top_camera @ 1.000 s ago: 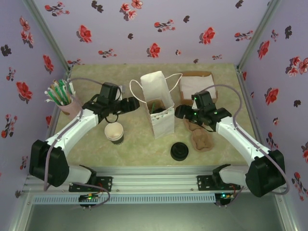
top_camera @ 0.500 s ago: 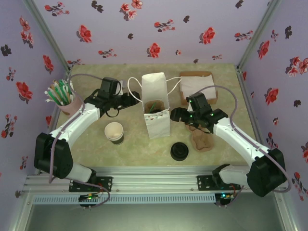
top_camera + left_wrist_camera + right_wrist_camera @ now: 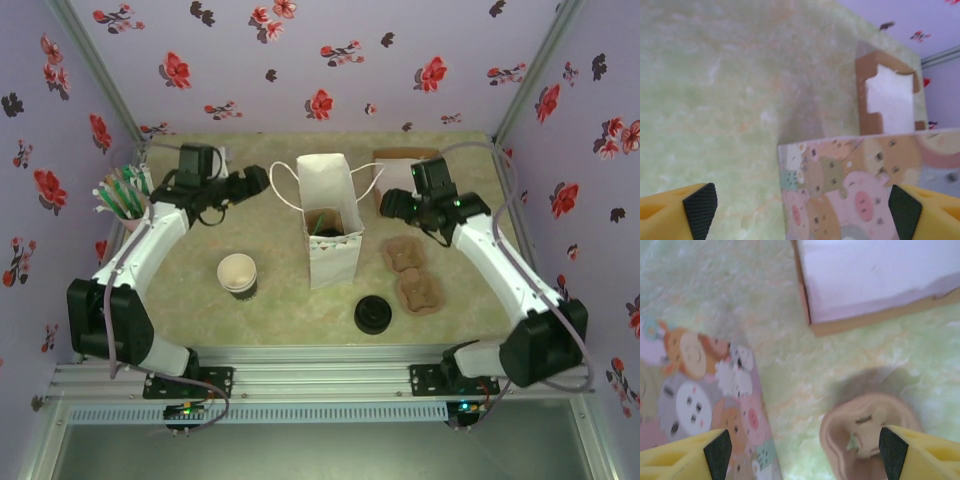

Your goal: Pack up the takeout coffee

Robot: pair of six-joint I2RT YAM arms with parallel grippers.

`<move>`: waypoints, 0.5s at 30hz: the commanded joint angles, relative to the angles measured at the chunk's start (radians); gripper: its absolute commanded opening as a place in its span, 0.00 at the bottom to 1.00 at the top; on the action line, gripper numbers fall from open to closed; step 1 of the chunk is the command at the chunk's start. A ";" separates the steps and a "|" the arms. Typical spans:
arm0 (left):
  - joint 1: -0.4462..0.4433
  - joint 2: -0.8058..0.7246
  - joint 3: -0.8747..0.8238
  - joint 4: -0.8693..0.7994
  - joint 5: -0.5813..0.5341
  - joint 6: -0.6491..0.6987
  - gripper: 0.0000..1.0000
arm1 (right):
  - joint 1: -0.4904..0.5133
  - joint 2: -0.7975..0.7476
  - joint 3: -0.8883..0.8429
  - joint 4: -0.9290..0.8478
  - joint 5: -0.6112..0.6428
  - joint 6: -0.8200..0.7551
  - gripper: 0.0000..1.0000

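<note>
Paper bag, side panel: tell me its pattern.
Pastel cartoon animals, pigs and bears among them, cover the paper bag; the left wrist view shows it best.

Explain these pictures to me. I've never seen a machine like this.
Two robot arms are bolted at the near edge of a table, each ending in a two-finger gripper. The wide picture looks down from above; the two close-ups come from wrist cameras, yellow fingers at the bottom corners. The left gripper and right gripper are open and hold nothing, flanking an upright paper bag. Also on the table: a lidless cup stack, black lids, pulp carriers, a cup of straws, a brown box.
</note>
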 commanded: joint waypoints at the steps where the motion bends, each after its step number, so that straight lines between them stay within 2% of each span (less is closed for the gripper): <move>1: 0.006 0.105 0.150 -0.022 0.078 0.073 0.96 | -0.032 0.114 0.118 -0.054 0.042 -0.085 0.78; 9: 0.006 0.427 0.518 -0.115 0.209 0.145 0.99 | -0.088 0.504 0.527 -0.189 0.081 -0.194 0.69; 15: 0.005 0.570 0.655 -0.163 0.242 0.182 0.99 | -0.135 0.783 0.822 -0.266 0.049 -0.222 0.58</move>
